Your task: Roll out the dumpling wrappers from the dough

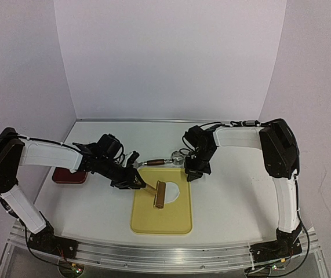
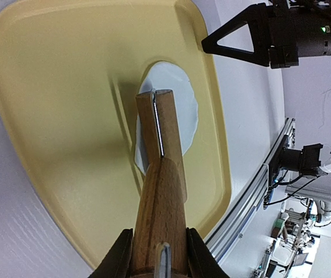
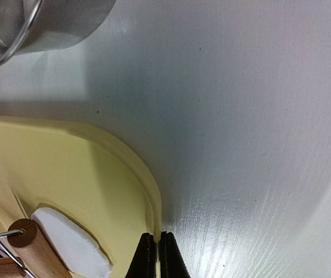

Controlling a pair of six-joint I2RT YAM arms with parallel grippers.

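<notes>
Left wrist: fingers (image 2: pixel 120 258) clamp roller (image 2: pixel 160 191), seemingly on dough (image 2: pixel 182 98).

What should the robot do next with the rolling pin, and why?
Probably roll the rolling pin on across the white dough. The left gripper grips its handle, the roller rests on one side of the dough, and the bare part looks thick at its edge. The right gripper seems to pinch the yellow board's rim, steadying it.
</notes>
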